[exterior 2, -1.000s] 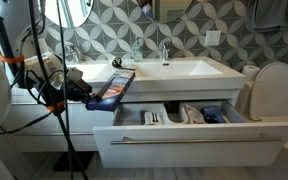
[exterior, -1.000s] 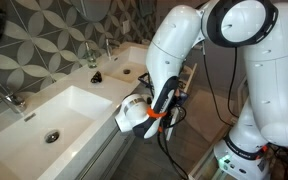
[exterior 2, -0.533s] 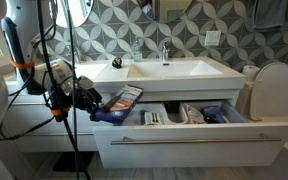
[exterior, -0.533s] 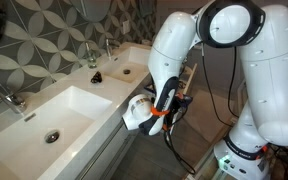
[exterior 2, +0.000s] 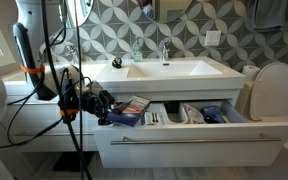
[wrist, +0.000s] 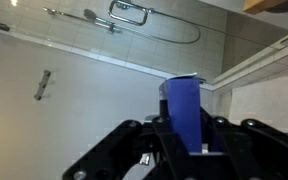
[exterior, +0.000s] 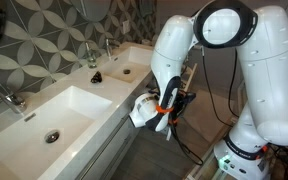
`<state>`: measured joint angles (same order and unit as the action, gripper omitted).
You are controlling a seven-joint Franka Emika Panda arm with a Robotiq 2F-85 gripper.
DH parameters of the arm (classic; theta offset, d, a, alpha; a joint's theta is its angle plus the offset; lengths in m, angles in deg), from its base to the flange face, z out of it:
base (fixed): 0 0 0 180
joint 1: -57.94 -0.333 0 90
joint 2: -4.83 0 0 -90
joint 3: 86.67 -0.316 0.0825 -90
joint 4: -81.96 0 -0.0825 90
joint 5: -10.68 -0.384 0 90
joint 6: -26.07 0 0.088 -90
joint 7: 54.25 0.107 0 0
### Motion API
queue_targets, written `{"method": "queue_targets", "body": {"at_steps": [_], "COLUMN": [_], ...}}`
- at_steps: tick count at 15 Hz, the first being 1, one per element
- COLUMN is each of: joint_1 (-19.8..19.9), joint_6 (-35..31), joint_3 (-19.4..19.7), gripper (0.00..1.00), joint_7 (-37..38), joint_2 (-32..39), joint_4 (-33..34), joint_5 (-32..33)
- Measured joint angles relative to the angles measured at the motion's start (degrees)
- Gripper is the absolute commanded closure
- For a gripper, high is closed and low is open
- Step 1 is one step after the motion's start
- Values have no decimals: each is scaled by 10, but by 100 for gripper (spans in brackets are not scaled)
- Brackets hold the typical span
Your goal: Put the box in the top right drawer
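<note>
My gripper (exterior 2: 102, 104) is shut on the box (exterior 2: 130, 109), a small flat carton with a blue edge and red and white print. In the wrist view the box (wrist: 185, 108) stands blue and upright between the black jaws (wrist: 184, 135). In an exterior view the box tilts down over the left end of the open top right drawer (exterior 2: 184, 142), a wide white bar-handled drawer with several items inside. In an exterior view the arm's wrist (exterior: 149, 112) hangs beside the vanity front, and the box is hidden there.
Two white sinks (exterior: 59, 110) (exterior: 134, 60) sit on the vanity top with faucets (exterior 2: 165, 50). A toilet (exterior 2: 274, 90) stands right of the vanity. A small dark object (exterior: 96, 76) lies between the basins. Cables hang from the arm.
My gripper has moved right and down with the box, from level with the counter's edge to the open drawer's left end. The drawer has not moved.
</note>
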<state>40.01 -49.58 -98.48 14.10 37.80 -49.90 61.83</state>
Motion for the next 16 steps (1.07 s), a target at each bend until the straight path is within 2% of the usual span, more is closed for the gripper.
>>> {"method": "queue_targets", "body": {"at_steps": [9, 16], "joint_1": [26, 38], "joint_6": [-6, -18], "joint_3": [16, 25], "gripper": [94, 94], "joint_7": [-102, -115], "joint_2": [22, 67], "joint_4": [21, 51], "joint_5": [100, 144]}}
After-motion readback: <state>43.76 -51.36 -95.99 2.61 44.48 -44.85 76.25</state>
